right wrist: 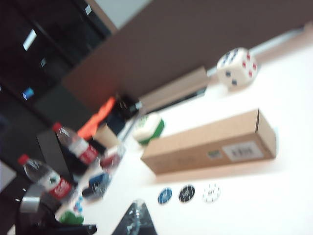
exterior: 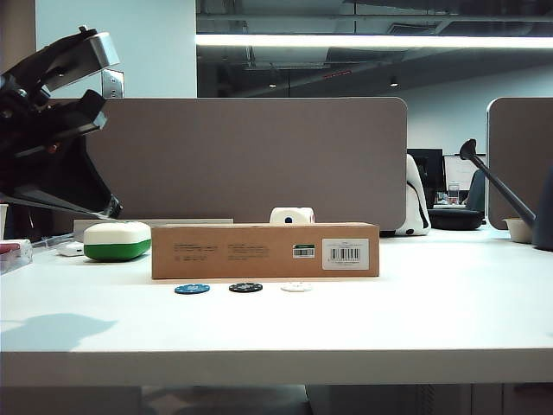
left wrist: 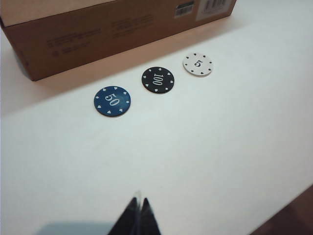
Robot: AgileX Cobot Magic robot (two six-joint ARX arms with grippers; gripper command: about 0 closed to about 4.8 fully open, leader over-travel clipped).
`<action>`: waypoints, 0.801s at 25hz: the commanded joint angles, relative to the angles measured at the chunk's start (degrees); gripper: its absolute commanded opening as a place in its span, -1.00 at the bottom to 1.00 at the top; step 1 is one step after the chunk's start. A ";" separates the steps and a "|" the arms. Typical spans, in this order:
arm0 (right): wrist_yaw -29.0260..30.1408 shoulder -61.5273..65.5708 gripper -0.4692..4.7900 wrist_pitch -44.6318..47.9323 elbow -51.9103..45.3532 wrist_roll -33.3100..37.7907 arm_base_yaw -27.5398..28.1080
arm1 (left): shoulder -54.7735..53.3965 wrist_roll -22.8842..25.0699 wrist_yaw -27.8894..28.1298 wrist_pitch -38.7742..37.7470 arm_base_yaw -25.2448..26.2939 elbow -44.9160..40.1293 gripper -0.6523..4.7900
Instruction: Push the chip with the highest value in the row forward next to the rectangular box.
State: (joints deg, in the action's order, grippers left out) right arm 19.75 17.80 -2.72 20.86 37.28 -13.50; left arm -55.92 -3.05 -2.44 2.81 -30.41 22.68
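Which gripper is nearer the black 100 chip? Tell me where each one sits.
Left, as far as the views show. The left gripper hovers shut over bare table short of the black 100 chip. The right gripper views the chip smaller, seemingly from farther back.

A white tabletop point(exterior: 415, 320) carries a long brown rectangular box point(exterior: 264, 251) lying flat. Just in front of it sits the row point(exterior: 244, 288) of three poker chips: a blue chip point(exterior: 192, 289), the black chip point(exterior: 245, 287) and a white chip point(exterior: 296, 286), each apart from the box. A white-and-green case point(exterior: 117, 240) rests to the box's left; behind it stands what appears to be a large white die point(exterior: 291, 215).
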 commanded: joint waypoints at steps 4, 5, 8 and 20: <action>3.32 22.25 -0.86 2.99 9.75 -10.38 -0.11 | 0.15 0.22 -0.20 0.72 0.07 0.09 -0.78; 3.34 26.01 -0.86 3.10 11.28 -11.58 -0.13 | 0.15 0.22 -0.17 0.72 0.07 0.09 -0.78; 4.50 41.66 -0.86 3.91 17.70 -15.74 -1.73 | 0.15 0.22 -0.20 0.74 0.07 0.07 -0.78; 7.17 82.53 -0.86 -4.72 44.74 -21.68 -15.12 | 0.15 0.24 1.11 0.72 0.07 0.07 -0.78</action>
State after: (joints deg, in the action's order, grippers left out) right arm 26.79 99.04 -6.22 63.59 16.05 -28.05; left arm -55.90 -3.05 -1.89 2.79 -30.41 22.68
